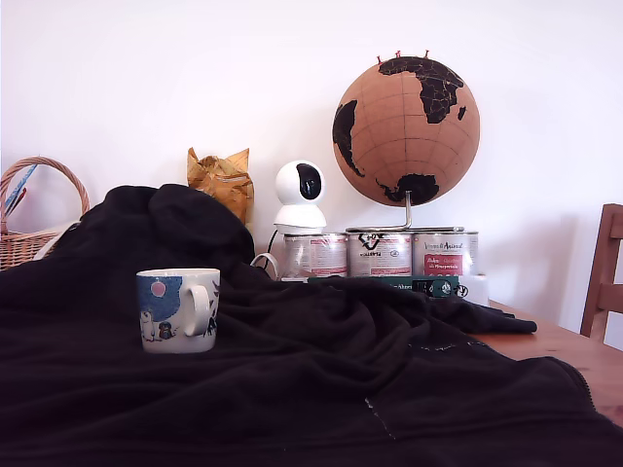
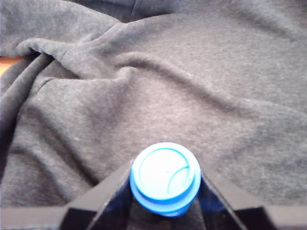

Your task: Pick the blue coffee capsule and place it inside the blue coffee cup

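In the wrist view the blue coffee capsule, bright blue with a round pale lid, sits between my gripper's two black fingers, which press against both of its sides. My gripper is shut on it, over rumpled dark fleece cloth. The blue coffee cup, a white mug with a blue picture, a pink circle and a white handle, stands upright on the black cloth at the exterior view's left. Neither the arm nor the capsule shows in the exterior view, and the cup is out of the wrist view.
A black jacket covers most of the wooden table. Behind it stand three silver tins, a cork globe, a white camera and a wicker basket. A chair back is at the exterior view's right.
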